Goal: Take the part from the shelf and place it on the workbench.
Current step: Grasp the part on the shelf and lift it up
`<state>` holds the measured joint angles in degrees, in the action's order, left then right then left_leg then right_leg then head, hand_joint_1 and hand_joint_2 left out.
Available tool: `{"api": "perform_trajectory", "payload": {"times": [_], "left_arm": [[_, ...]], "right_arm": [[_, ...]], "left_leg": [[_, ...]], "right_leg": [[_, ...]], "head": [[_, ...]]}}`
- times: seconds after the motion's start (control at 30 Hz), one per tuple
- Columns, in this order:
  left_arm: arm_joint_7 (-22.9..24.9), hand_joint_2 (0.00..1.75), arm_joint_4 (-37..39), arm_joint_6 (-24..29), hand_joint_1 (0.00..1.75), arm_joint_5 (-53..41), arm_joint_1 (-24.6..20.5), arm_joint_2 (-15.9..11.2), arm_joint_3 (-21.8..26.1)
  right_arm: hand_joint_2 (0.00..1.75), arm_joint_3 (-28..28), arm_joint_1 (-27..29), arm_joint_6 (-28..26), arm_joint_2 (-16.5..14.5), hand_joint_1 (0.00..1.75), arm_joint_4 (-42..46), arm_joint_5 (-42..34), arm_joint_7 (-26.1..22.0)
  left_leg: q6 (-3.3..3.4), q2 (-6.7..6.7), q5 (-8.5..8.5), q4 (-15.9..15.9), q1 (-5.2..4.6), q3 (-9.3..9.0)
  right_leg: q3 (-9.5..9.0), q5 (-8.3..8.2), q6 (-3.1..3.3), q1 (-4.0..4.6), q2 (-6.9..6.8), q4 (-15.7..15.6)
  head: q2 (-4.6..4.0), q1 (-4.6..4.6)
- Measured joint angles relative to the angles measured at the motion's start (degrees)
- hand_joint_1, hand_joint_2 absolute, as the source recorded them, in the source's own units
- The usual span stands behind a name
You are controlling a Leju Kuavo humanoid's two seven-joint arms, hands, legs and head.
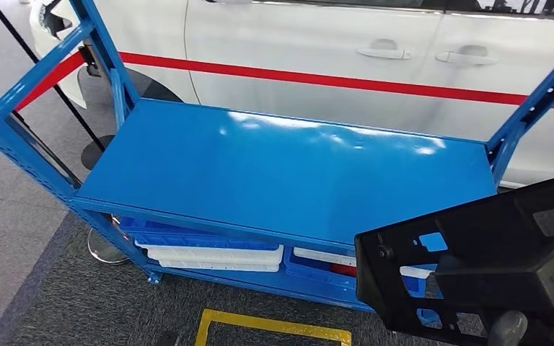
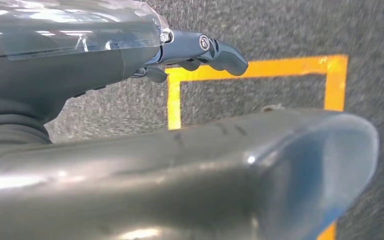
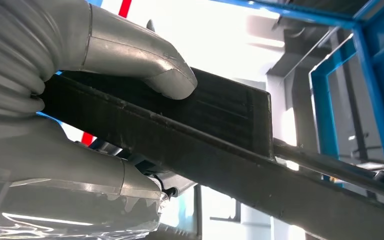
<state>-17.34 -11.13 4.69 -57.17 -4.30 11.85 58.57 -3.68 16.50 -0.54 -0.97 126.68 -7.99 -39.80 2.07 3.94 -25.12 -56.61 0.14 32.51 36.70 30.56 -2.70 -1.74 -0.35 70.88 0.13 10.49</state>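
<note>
Head view: one blue metal shelf unit [image 1: 281, 162] spans the middle, its broad top deck bare and glossy. On the lower level, toward 6 o'clock, sit blue trays [image 1: 187, 236] [image 1: 317, 270] and white trays [image 1: 216, 256] [image 1: 324, 256], in two stacks; something red shows in the right stack, too small to identify. Behind the unit, at 12 o'clock, stands one white car [image 1: 317, 43] with one red stripe and two door handles. One yellow floor marking [image 1: 270, 326] lies at 6 o'clock on grey carpet. At 4 o'clock, one black part [image 1: 469, 267], a flat bracket with cut-out openings, hangs in front of the shelf unit's right end, off any surface. The hand under it is mostly out of frame.

Left wrist view: the left hand [image 2: 200, 52] hangs over the carpet, fingers loosely apart and holding nothing. The yellow marking appears beneath it, at 1 o'clock.

Right wrist view: the right hand [image 3: 80, 100] grips the black part, thumb pressed on one face, the rest of the hand against the opposite face. Blue shelf uprights stand at 2 o'clock.
</note>
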Motion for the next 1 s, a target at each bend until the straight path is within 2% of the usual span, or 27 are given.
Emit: {"api": "perform_trajectory", "payload": {"times": [0.03, 0.07, 0.1, 0.13, 0.2, 0.23, 0.27, 0.33, 0.37, 0.4, 0.43, 0.47, 0.5, 0.53, 0.57, 0.63, 0.67, 0.7, 0.73, 0.77, 0.8, 0.83, 0.87, 0.9, 0.93, 0.97, 1.0], "left_arm": [[0.1, 0.00, 0.0, 0.1, 0.00, 0.2, 0.0, 0.0, 0.1], [0.2, 0.00, 0.0, 0.2, 0.00, 0.5, -0.1, 0.0, 0.2], [0.3, 0.00, 0.0, 0.3, 0.00, 0.7, -0.1, 0.0, 0.4], [0.3, 0.00, 0.0, 0.5, 0.00, 0.9, -0.1, 0.0, 0.7], [0.5, 0.00, 0.0, 0.8, 0.00, 1.0, -0.1, 0.0, 1.2], [0.5, 0.00, 0.0, 0.9, 0.00, 1.3, -0.1, 0.0, 1.4], [0.6, 0.00, 0.0, 1.1, 0.00, 1.5, 0.0, 0.0, 1.5], [0.7, 0.00, 0.0, 1.4, 0.00, 2.0, 0.2, 0.0, 2.1], [0.7, 0.00, 0.0, 1.5, 0.00, 2.1, 0.2, 0.0, 2.4], [0.7, 0.00, 0.0, 1.6, 0.00, 2.2, 0.3, 0.0, 2.6], [0.7, 0.00, 0.0, 1.7, 0.00, 2.4, 0.3, 0.0, 2.8], [0.7, 0.00, 0.0, 1.7, 0.00, 2.5, 0.3, 0.0, 2.9], [0.7, 0.00, 0.0, 1.7, 0.00, 2.7, 0.3, 0.0, 2.9], [0.7, 0.00, 0.0, 1.7, 0.00, 2.7, 0.2, 0.0, 3.0], [0.7, 0.00, 0.0, 1.8, 0.00, 2.8, 0.1, -0.1, 3.1], [0.7, 0.00, 0.0, 1.9, 0.00, 2.8, 0.0, -0.3, 3.5], [0.8, 0.00, 0.0, 2.0, 0.00, 2.9, 0.0, -0.3, 3.7], [0.8, 0.00, 0.0, 2.2, 0.00, 2.9, -0.1, -0.2, 3.9], [0.8, 0.00, 0.0, 2.3, 0.00, 3.0, -0.1, -0.1, 4.0], [0.9, 0.00, 0.0, 2.6, 0.00, 3.2, -0.1, -0.1, 4.1], [0.9, 0.00, 0.0, 2.8, 0.00, 3.4, -0.1, 0.0, 4.3], [0.9, 0.00, 0.0, 2.9, 0.00, 3.7, 0.0, 0.0, 4.5], [0.9, 0.00, 0.0, 3.1, 0.00, 3.9, 0.1, 0.0, 4.7], [0.9, 0.00, 0.0, 3.1, 0.00, 4.0, 0.2, 0.1, 4.9], [0.9, 0.00, 0.0, 3.2, 0.00, 4.0, 0.2, 0.1, 5.2], [0.9, 0.00, 0.0, 3.2, 0.00, 4.0, 0.2, 0.1, 5.3], [0.9, 0.00, 0.0, 3.2, 0.00, 4.0, 0.1, 0.1, 5.4]], "right_arm": [[1.75, 0.0, 0.1, 0.2, -0.1, 1.75, -0.1, 0.0, 0.0], [1.75, 0.0, 0.2, 0.4, -0.2, 1.75, -0.2, 0.1, 0.0], [1.75, 0.0, 0.4, 0.6, -0.3, 1.75, -0.3, 0.1, 0.0], [1.75, 0.0, 0.6, 0.8, -0.4, 1.75, -0.4, 0.0, 0.0], [1.75, 0.0, 1.1, 1.2, -0.6, 1.75, -0.7, -0.2, 0.0], [1.75, 0.0, 1.3, 1.4, -0.7, 1.75, -0.9, -0.4, 0.0], [1.75, 0.0, 1.5, 1.6, -0.8, 1.75, -1.1, -0.6, 0.0], [1.75, 0.2, 1.7, 1.9, -1.3, 1.75, -1.7, -1.0, 0.0], [1.75, 0.5, 1.9, 2.0, -1.5, 1.75, -2.0, -1.1, 0.0], [1.75, 0.8, 2.1, 2.1, -1.8, 1.75, -2.4, -1.2, 0.0], [1.75, 1.1, 2.4, 2.1, -2.0, 1.75, -2.7, -1.2, 0.1], [1.75, 1.4, 2.5, 2.1, -2.2, 1.75, -3.0, -1.2, 0.1], [1.75, 1.7, 2.6, 2.2, -2.4, 1.75, -3.3, -1.3, 0.1], [1.75, 1.8, 2.7, 2.2, -2.5, 1.75, -3.5, -1.2, 0.1], [1.75, 2.0, 2.8, 2.1, -2.6, 1.75, -3.6, -1.2, 0.0], [1.75, 2.7, 3.2, 1.9, -3.1, 1.75, -3.9, -0.6, 0.0], [1.75, 3.2, 3.5, 1.8, -3.3, 1.75, -4.0, -0.1, 0.0], [1.75, 3.8, 3.9, 1.7, -3.6, 1.75, -4.1, 0.5, 0.0], [1.75, 4.4, 4.4, 1.7, -3.8, 1.75, -4.2, 1.0, 0.0], [1.75, 5.0, 4.8, 1.6, -4.0, 1.75, -4.3, 1.6, 0.0], [1.75, 5.5, 5.1, 1.6, -4.2, 1.75, -4.6, 2.1, 0.0], [1.75, 6.1, 5.2, 1.6, -4.3, 1.75, -4.8, 2.5, 0.0], [1.75, 6.6, 5.3, 1.6, -4.6, 1.75, -5.2, 2.8, 0.0], [1.75, 7.0, 5.5, 1.6, -4.8, 1.75, -5.5, 3.0, 0.0], [1.75, 7.5, 5.7, 1.6, -5.0, 1.75, -5.9, 3.0, 0.0], [1.75, 8.0, 5.9, 1.6, -5.2, 1.75, -6.3, 3.0, 0.0], [1.75, 8.6, 6.1, 1.7, -5.3, 1.75, -6.6, 3.0, 0.0]], "left_leg": [[-0.26, 0.59, 0.08, -0.6, 0.02, 0.68], [-0.56, 1.10, 0.13, -1.3, 0.02, 1.25], [-0.91, 1.58, 0.22, -1.8, -0.04, 1.59], [-1.30, 2.02, 0.38, -2.1, -0.12, 1.77], [-2.12, 2.73, 0.83, -2.1, -0.08, 1.85], [-2.60, 2.11, 0.33, -2.5, 0.04, 2.10], [-3.00, 0.87, -1.19, -3.6, 0.15, 2.55], [-3.42, -2.25, -6.72, -8.9, 0.31, 4.02], [-3.35, -3.05, -9.40, -12.4, 0.32, 4.74], [-3.19, -3.35, -11.00, -15.5, 0.30, 5.11], [-2.93, -3.46, -11.20, -17.1, 0.26, 4.78], [-2.56, -3.55, -10.18, -16.8, 0.18, 3.56], [-2.07, -3.84, -8.51, -14.7, 0.06, 1.49], [-1.38, -4.78, -7.01, -10.9, -0.13, -1.35], [-0.59, -6.26, -6.42, -6.5, -0.33, -4.35], [0.11, -8.57, -6.59, -0.3, -0.68, -8.19], [0.15, -8.76, -6.73, 0.9, -0.83, -8.73], [0.03, -8.19, -6.19, 1.3, -0.83, -8.58], [0.18, -7.47, -5.52, 1.7, -0.79, -8.29], [0.43, -6.62, -4.79, 2.0, -0.63, -7.91], [0.64, -5.70, -4.03, 2.4, -0.47, -7.39], [0.78, -4.74, -3.43, 2.4, -0.45, -6.76], [0.88, -3.79, -2.92, 2.4, -0.48, -6.01], [0.78, -2.75, -2.46, 2.1, -0.50, -5.19], [0.65, -1.76, -2.06, 1.8, -0.49, -4.32], [0.48, -0.82, -1.72, 1.4, -0.47, -3.38], [0.26, 0.06, -1.45, 0.8, -0.40, -2.44]], "right_leg": [[-2.96, -0.81, -0.25, -0.15, -1.20, -3.9], [-5.64, -1.01, -0.17, -0.02, -2.31, -7.8], [-7.47, -0.78, 0.13, 0.15, -3.18, -10.7], [-8.25, -0.31, 0.63, 0.41, -3.57, -12.4], [-7.62, -0.76, 1.90, 0.60, -2.69, -12.7], [-7.13, -1.25, 2.47, 0.56, -2.17, -12.7], [-6.53, -1.87, 3.02, 0.49, -1.69, -12.8], [-5.01, -3.20, 3.81, 0.54, -0.56, -12.9], [-4.18, -3.84, 4.01, 0.68, 0.11, -12.8], [-3.33, -4.48, 4.11, 0.86, 0.83, -12.8], [-2.45, -5.13, 4.14, 1.03, 1.60, -12.7], [-1.57, -5.78, 4.12, 1.19, 2.39, -12.6], [-0.76, -6.40, 4.09, 1.33, 3.19, -12.5], [-0.05, -7.03, 4.02, 1.43, 3.95, -12.4], [0.51, -7.62, 3.87, 1.55, 4.64, -12.4], [1.06, -8.81, 3.29, 1.35, 5.78, -12.6], [1.19, -9.44, 2.87, 1.18, 6.36, -12.8], [1.27, -10.06, 2.44, 1.07, 6.89, -13.1], [1.50, -10.05, 2.18, 1.05, 6.69, -13.1], [1.91, -8.97, 1.95, 1.13, 5.70, -12.4], [2.49, -6.75, 1.75, 1.17, 4.26, -10.9], [3.23, -3.64, 1.56, 1.02, 2.59, -8.1], [4.02, -0.64, 1.18, 0.83, 1.53, -4.5], [4.66, 1.19, 0.75, 0.56, 1.04, -0.7], [4.87, 1.51, 0.30, 0.27, 0.80, 2.2], [4.38, 0.47, -0.12, -0.06, 0.62, 3.7], [2.92, -1.31, -0.50, -0.40, 0.32, 3.2]], "head": [[0.00, 0.01], [0.00, 0.01], [-0.01, 0.07], [-0.01, 0.13], [-0.01, 0.23], [-0.01, 0.24], [-0.01, 0.25], [-0.01, 0.26], [-0.01, 0.26], [-0.01, 0.26], [-0.01, 0.27], [-0.01, 0.27], [-0.01, 0.27], [-0.01, 0.27], [0.00, 0.26], [-0.01, 0.26], [-0.01, 0.26], [-0.01, 0.27], [-0.01, 0.27], [-0.01, 0.22], [-0.01, 0.16], [0.00, 0.12], [-0.01, 0.07], [-0.01, 0.07], [-0.01, 0.08], [-0.01, 0.07], [-0.01, 0.07]]}}
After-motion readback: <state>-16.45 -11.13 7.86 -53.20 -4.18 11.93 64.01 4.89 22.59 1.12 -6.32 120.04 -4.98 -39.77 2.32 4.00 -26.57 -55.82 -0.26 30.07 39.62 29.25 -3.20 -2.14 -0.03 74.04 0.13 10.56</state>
